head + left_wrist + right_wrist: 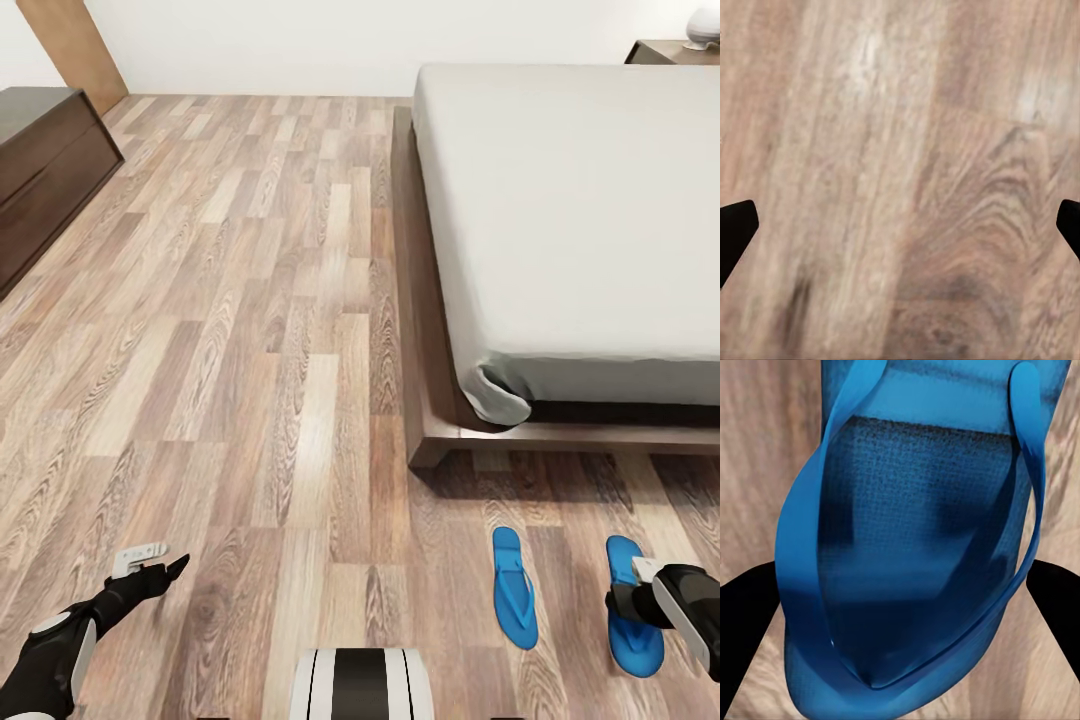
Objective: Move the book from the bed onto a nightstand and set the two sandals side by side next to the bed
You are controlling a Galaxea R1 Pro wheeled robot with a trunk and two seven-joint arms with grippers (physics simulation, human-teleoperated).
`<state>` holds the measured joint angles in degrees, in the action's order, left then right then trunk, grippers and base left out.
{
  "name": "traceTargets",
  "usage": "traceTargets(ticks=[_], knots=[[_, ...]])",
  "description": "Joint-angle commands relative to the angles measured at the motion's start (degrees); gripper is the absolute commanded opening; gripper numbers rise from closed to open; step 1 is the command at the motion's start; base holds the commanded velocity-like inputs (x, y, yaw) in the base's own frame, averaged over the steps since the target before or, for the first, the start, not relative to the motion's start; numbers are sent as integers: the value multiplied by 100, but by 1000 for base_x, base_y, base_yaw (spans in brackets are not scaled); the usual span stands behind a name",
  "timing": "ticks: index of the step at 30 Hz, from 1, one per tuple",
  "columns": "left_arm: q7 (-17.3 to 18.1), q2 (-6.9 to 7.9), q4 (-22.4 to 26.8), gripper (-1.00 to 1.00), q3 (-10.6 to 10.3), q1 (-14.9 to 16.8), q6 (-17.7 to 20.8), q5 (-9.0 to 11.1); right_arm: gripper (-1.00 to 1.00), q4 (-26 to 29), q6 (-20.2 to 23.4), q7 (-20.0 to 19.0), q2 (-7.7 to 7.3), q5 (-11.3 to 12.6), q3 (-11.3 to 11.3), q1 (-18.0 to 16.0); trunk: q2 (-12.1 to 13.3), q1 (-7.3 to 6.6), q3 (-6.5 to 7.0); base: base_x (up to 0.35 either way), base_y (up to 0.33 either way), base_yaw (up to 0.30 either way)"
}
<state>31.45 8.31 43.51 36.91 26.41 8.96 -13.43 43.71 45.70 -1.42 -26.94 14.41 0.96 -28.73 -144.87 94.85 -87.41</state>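
Down at the near edge of the head view, the robot's white and black trunk (362, 685) sits between the two arms. The left gripper (150, 565) hangs over bare wood-plank floor (250, 350), and the left wrist view shows its dark fingers (735, 232) spread wide apart with nothing but floorboards between them.

Over on the right, the right gripper (640, 590) is right at the right sandal (632, 620). In the right wrist view that bright-blue sandal (907, 577) lies between the two dark fingers (750, 637), which stand on either side of its sole; whether they are pressing on it cannot be told.

Just beside it lies the left sandal (515, 588), flat on the floor, the two roughly parallel with a strip of floor between them. Both sit just off the foot of the bed (570, 220), near the corner of its dark wooden frame.

Farther back, a nightstand (665, 50) stands by the bed's far corner with a pale rounded object (702, 25) on it. A dark wooden cabinet (40, 170) lines the left wall.
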Motion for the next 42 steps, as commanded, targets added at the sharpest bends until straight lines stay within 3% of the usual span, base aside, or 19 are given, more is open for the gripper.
traceTargets(ticks=[1,4,7,10,12,15,32,38,42], knots=[[45,-6,13,100,27,5,38,-30,-100,8,24,-7,2,-6,10,-1,-2,-1,-4,141,6,0],[45,-30,10,100,27,5,36,-34,-100,24,16,1,26,-14,-2,4,-2,-1,-4,234,3,0],[45,-42,10,100,27,5,36,-36,-100,31,-5,6,146,-124,-6,7,-2,-1,-4,107,1,0],[45,-46,10,100,27,5,36,-37,-100,17,-165,-3,214,-559,-7,7,-2,-1,-4,25,0,0],[45,-48,9,100,27,5,36,-37,-100,-8,-517,-13,305,-936,-4,8,-2,-1,-4,6,0,0],[45,-48,10,100,27,5,36,-37,-100,-17,-699,-15,336,-1088,0,8,-2,-1,-4,2,0,0],[45,-83,9,100,27,5,36,-41,-100,-20,-753,-100,381,-1143,-9,8,-2,-1,-4,0,0,0],[45,-84,9,100,27,5,36,-40,-100,-20,-755,-810,374,-1150,-8,12,-2,-1,-4,0,0,0],[45,-84,9,100,27,5,36,-43,-100,-20,-755,-954,374,-1151,-8,12,-2,-1,-4,0,0,0]])
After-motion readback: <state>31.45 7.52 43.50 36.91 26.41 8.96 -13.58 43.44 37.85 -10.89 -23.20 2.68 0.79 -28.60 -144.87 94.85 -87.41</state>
